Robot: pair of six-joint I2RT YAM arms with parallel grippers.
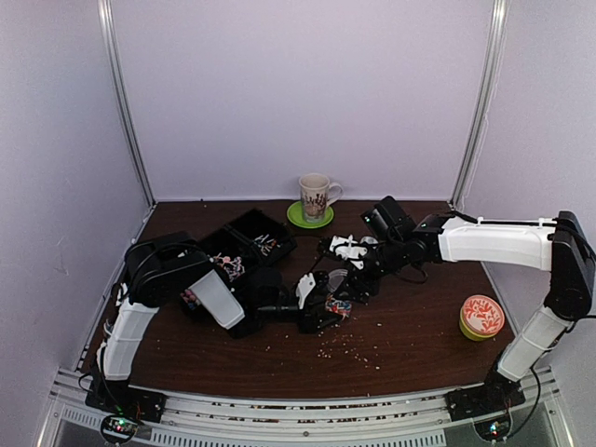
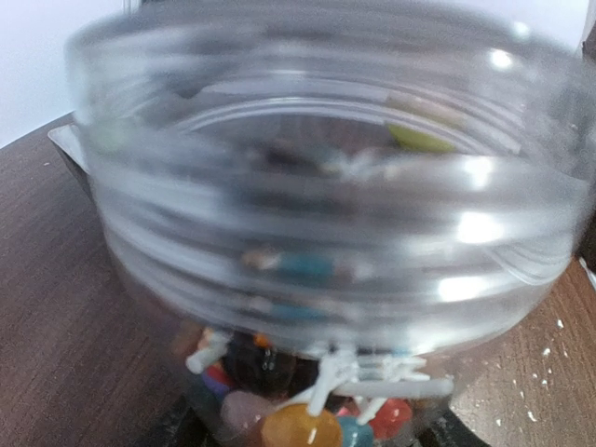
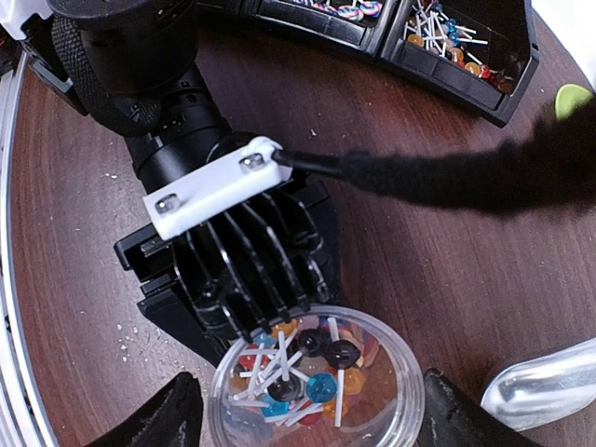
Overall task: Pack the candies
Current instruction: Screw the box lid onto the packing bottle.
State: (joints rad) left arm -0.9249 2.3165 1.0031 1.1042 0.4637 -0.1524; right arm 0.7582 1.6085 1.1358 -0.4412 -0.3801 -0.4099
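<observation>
1. Currently the packed candies (white-stick lollipops and small round sweets) lie at the bottom of the clear plastic jar. More candies sit in the black compartment tray behind it.
2. Jar mouth faces up toward the right wrist camera. Fill is low, so there is plenty of room.
3. Left gripper is clenched on the jar's side wall.
4. Right gripper is released. Its fingers are spread wide, one on each side of the mouth. Nothing is between them except the jar below.
5. Judged step: drop-off done, next is fetching another load from the tray.
6. To do it well, the right arm should rise straight up clear of the rim before swinging to the tray, since both fingers are just beside the rim and could knock it.
7. Left arm should hold the jar fixed with the mouth level, so the drop point does not shift.
8. Some sticks stand on end, so the next load should be released over the centre. A stick caught on the rim could tip sweets out.
9. Pale crumbs on the near tabletop are not candy and should be skipped.
10. Orange-patterned tin is well apart at the right, not involved.
</observation>
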